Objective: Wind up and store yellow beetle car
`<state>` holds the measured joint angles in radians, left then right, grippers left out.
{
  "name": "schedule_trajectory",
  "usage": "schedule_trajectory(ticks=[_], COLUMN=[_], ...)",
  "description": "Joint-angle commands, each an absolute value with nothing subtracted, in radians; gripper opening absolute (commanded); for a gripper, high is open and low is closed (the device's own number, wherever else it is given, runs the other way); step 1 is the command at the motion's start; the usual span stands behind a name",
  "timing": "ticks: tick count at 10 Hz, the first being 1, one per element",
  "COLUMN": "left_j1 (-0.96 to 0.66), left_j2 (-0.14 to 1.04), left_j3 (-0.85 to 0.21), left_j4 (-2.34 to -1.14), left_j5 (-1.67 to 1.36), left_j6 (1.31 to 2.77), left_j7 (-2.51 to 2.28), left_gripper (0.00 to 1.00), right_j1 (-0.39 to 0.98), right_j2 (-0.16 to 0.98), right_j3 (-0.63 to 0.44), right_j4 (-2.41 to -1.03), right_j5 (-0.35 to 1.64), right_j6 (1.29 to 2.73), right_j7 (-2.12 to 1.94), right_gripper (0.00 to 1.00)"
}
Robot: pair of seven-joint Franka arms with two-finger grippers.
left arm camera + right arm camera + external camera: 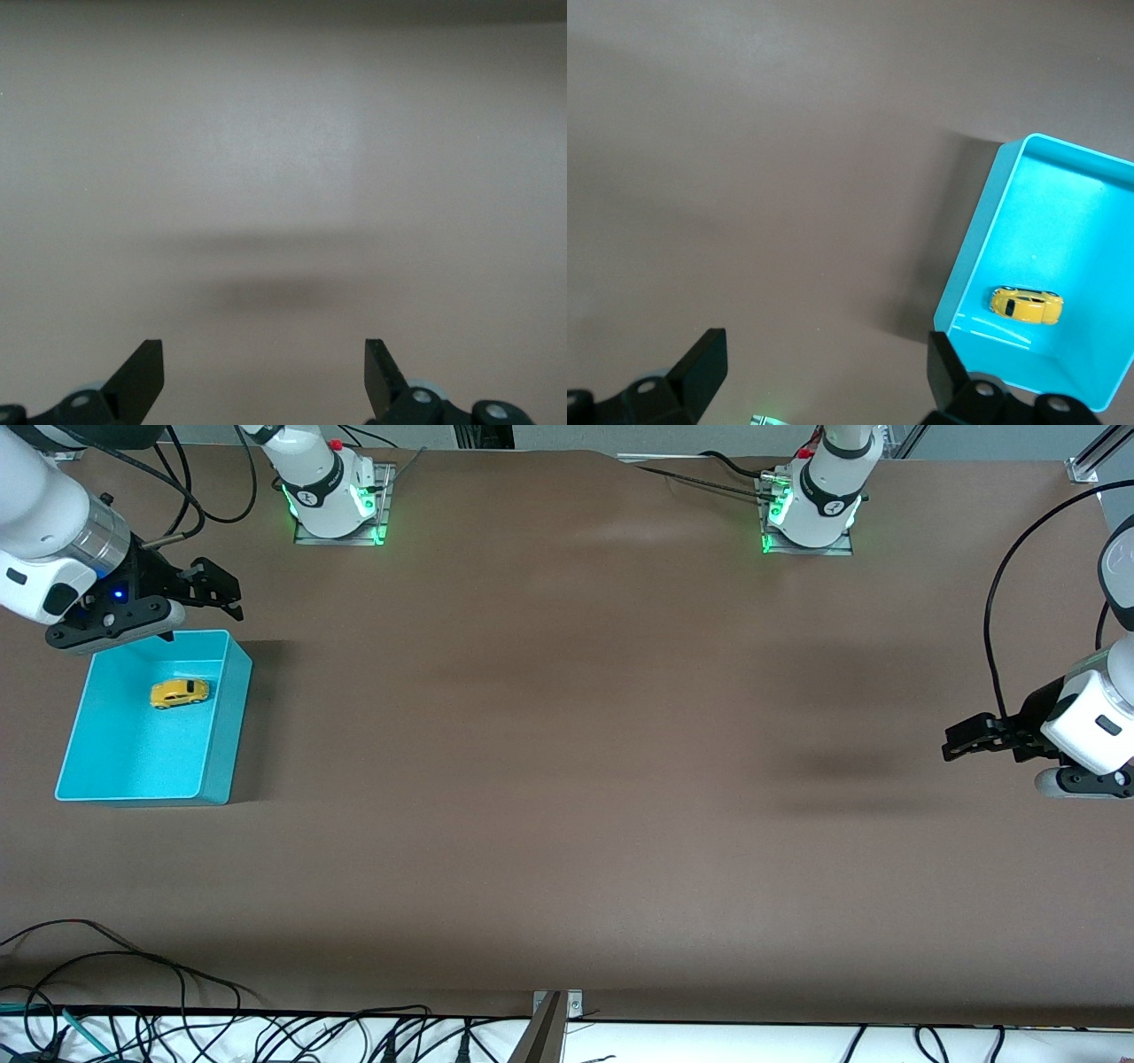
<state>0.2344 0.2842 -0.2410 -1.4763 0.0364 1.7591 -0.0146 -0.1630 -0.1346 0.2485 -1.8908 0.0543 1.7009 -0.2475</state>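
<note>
Front view: the car (180, 693) is seen, apparently on its wheels, in the bin (223, 726), apart from the right gripper (215, 589) and left gripper (961, 737), both spread wide and empty.

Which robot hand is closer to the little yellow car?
The right gripper. It hangs open over the edge of the turquoise bin where the yellow beetle car lies. The left gripper, open too, waits at the table's left-arm end, above bare table.

No readable text, label, brand, number or sign shows anywhere on the things in these three views.
</note>
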Motion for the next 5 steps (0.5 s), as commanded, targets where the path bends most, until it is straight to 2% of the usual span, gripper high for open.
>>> schedule_trajectory(ticks=[1, 5], left_j1=[0.241, 0.241], left_j2=[0.279, 0.279], left_j3=[-0.242, -0.242], left_j4=[-1.474, -1.474], left_j5=[0.028, 0.029], left_j6=[1.744, 1.744], left_j7=[0.012, 0.012], left_gripper=[1.0, 1.0], right_j1=[-0.158, -0.16], right_j2=[-0.169, -0.132], right_j3=[0.247, 0.247], right_j4=[-1.891, -1.823], right_j5=[0.032, 0.026], right_j6=[1.697, 1.639], right_j7=[-0.235, -0.233], right_gripper=[1.0, 1.0])
